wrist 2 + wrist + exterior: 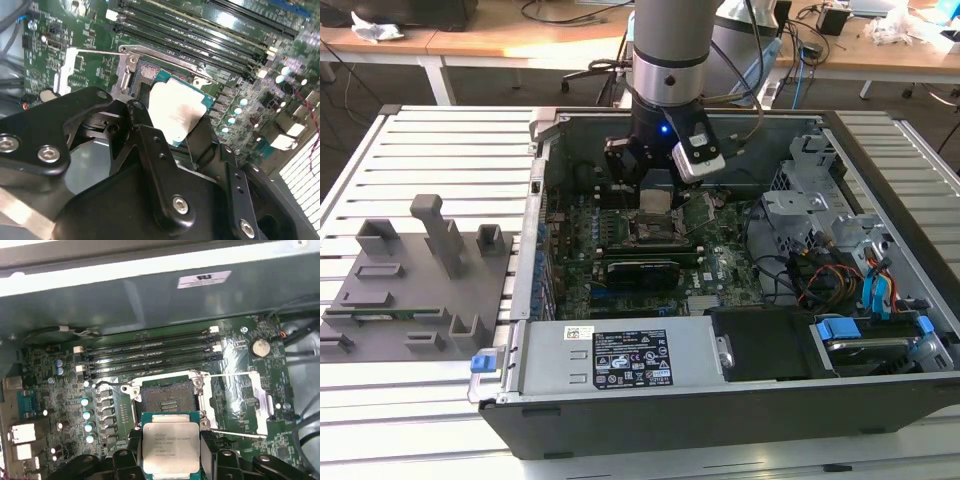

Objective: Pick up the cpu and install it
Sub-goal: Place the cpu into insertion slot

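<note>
Cpu (171, 449) sits clamped in the gripper (171, 462), silver top facing up, its pale border and green edge showing in both wrist views. The black fingers (146, 136) are closed against two opposite sides of the chip, and nothing else is in their hold. In the second wrist view the cpu (177, 112) hangs tilted a little, just over the near edge of the open socket (142, 75), and is not seated in it; whether it touches the socket rim cannot be told. In the first wrist view the socket (167, 400) lies bare and dark, with its metal frame (235, 402) swung open to one side and a thin lever (112, 384) lifted at the other. Beyond the socket run four long memory slots (150, 357) on the green board (50, 390), and a coin battery (260, 346) lies near the board's corner. In the exterior view the gripper (655, 188) reaches down into the open computer case (720, 400), above the middle of the board, with a long black card (640, 272) just nearer the camera. The case rests on a slatted table (440, 140); a grey tray (410, 290) with upright blocks lies to the exterior view's left, right beside the case.
</note>
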`<state>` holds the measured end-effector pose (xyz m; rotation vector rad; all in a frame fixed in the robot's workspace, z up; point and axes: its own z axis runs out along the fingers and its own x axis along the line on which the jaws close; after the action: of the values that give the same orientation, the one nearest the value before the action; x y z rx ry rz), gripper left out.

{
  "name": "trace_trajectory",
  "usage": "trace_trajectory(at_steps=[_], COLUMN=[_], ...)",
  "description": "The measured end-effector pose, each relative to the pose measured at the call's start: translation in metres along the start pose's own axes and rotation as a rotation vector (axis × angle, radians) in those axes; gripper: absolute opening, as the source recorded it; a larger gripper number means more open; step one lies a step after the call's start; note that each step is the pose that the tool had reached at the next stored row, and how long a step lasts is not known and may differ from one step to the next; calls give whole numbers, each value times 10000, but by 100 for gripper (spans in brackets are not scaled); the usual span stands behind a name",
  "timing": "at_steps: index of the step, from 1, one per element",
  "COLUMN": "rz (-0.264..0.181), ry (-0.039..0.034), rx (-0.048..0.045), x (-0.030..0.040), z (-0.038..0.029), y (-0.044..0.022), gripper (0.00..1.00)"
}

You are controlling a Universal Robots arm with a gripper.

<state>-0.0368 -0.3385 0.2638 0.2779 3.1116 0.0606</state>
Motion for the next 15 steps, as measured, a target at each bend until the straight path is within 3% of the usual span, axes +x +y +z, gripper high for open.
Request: trace_trajectory(at_steps=[1,15], rz=[618,3437], ry=[-25,-137], rx=[8,46], x=[0,0], z=[1,4], y=[0,0], gripper=[55,55])
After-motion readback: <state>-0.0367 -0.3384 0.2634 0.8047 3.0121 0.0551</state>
